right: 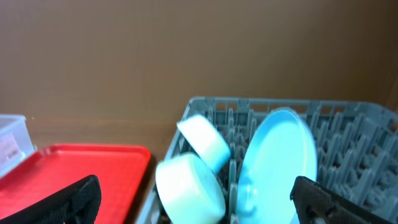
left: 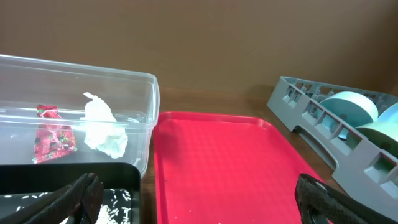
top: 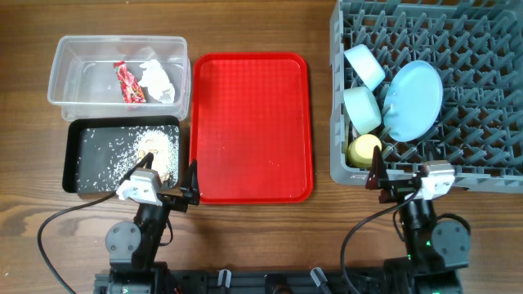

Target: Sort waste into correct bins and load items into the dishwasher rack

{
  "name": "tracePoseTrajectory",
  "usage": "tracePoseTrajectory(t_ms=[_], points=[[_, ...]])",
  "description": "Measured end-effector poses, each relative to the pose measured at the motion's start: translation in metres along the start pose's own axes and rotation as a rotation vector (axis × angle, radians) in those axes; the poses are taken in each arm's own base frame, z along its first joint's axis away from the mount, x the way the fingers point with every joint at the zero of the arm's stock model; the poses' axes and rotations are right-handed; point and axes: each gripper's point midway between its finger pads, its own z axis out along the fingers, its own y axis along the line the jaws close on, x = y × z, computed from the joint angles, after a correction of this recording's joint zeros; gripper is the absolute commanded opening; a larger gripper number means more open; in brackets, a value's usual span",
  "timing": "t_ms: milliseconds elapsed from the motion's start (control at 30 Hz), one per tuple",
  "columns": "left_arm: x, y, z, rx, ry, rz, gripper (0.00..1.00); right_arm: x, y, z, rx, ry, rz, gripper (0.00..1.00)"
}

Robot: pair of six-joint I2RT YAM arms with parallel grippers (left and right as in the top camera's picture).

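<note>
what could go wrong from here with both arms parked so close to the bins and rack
1. The open left gripper hangs over the black tray's near right corner; a careless swing could jolt it and scatter the food scraps.
2. The open right gripper sits at the dishwasher rack's near edge, by the yellow cup; a forward move might knock it.
3. The mint green bowl lies tilted and could shift if the rack is bumped.

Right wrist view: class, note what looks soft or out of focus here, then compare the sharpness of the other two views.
Right wrist view: the nearer bowl and plate look soft, the end effector fingers dark but sharp; left wrist view: the tissue and wrapper are crisper; overhead view: evenly lit, sharp except for the blurred right gripper.
</note>
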Motion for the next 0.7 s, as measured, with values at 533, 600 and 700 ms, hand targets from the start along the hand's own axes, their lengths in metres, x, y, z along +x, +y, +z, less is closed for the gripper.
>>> tracePoseTrajectory(t_ms=[533, 600, 700], points=[[0.0, 0.0, 0.0, 0.0, 0.0, 0.0, 1.0, 0.049, 0.001, 0.009, -0.007, 0.004, 0.0, 1.0], [0.0, 0.0, 0.0, 0.0, 0.0, 0.0, 1.0, 0.049, 0.001, 0.009, -0.007, 0.005, 0.0, 1.0], [0.0, 0.0, 0.0, 0.0, 0.0, 0.0, 1.0, 0.049, 0.001, 0.009, -0.007, 0.004, 0.0, 1.0]])
